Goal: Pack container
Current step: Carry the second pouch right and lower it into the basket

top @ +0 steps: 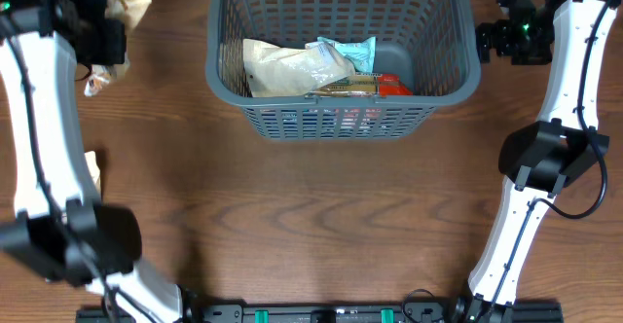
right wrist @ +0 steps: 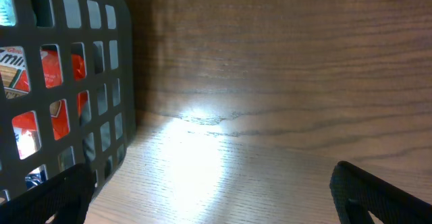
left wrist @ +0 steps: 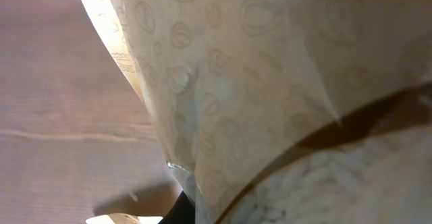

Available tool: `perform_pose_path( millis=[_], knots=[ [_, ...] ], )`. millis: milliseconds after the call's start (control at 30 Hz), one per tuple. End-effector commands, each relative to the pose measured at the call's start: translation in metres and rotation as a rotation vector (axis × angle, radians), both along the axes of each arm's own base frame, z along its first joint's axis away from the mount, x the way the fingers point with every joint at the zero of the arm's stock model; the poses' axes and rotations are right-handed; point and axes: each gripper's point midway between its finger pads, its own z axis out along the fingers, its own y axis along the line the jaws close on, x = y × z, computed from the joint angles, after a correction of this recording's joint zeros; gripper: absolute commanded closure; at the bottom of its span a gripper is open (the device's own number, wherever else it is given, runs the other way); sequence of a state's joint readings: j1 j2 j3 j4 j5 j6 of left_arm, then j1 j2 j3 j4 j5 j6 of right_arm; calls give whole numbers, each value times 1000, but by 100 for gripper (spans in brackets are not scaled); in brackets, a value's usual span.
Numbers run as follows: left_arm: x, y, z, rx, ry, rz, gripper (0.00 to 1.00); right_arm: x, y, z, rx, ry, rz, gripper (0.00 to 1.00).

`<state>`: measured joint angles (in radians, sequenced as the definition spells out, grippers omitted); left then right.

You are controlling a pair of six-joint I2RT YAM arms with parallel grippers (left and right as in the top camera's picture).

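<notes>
The container (top: pixel 343 70), a large dark grey basket with slotted lattice walls and a rolled rim, stands upright on the brown wooden table (top: pixel 311 216) at the far middle of the overhead view; inside it a cream packet (top: pixel 287 67) lies towards the left, a pale teal packet (top: pixel 348 53) lies partly under it, and a red packet (top: pixel 393 87) sits low against the near wall beside a narrow brown-printed pack (top: pixel 346 89); a bare patch of grey floor shows at the right side of the basket. The left gripper (top: pixel 102 39) is at the far left corner of the table, well apart from the container, holding a tan snack bag (top: pixel 128 2) up off the table; in the left wrist view that bag's printed, crinkled surface fills nearly the whole picture. A pale packet (top: pixel 93 172) lies at the left edge of the table, partly hidden behind the left arm. The right gripper (right wrist: pixel 209 200) hangs low just beside the container's right wall, outside the basket; its two dark fingers (right wrist: pixel 47 197) stand wide apart with only lit wood between them, holding nothing; through the slots at the left of the right wrist view the red packet can be seen.
</notes>
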<state>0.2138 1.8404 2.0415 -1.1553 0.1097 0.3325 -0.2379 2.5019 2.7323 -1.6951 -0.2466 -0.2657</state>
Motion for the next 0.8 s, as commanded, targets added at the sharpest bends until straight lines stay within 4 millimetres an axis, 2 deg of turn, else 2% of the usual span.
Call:
perform_pose_path(
  millis=[0, 200, 333, 400, 500, 600, 700, 767],
  knots=[
    [-12, -37, 54, 7, -137, -79, 94, 0, 4, 0, 10, -1, 16, 1],
    [-33, -122, 124, 83, -355, -364, 95, 0, 4, 0, 10, -1, 16, 1],
    [-43, -183, 154, 196, -495, -646, 94, 0, 4, 0, 11, -1, 16, 1],
    [-44, -208, 161, 266, -544, -777, 94, 0, 4, 0, 11, -1, 16, 1],
    [-39, -241, 159, 355, -593, -956, 94, 0, 4, 0, 11, -1, 16, 1],
    [-32, -276, 149, 367, -642, -1150, 94, 0, 4, 0, 13, 1, 7, 1],
    [-15, -301, 132, 315, -663, -1233, 94, 0, 4, 0, 13, 2, 5, 1],
    [-1, -311, 112, 284, -638, -1256, 94, 0, 4, 0, 13, 2, 5, 1]
  ],
)
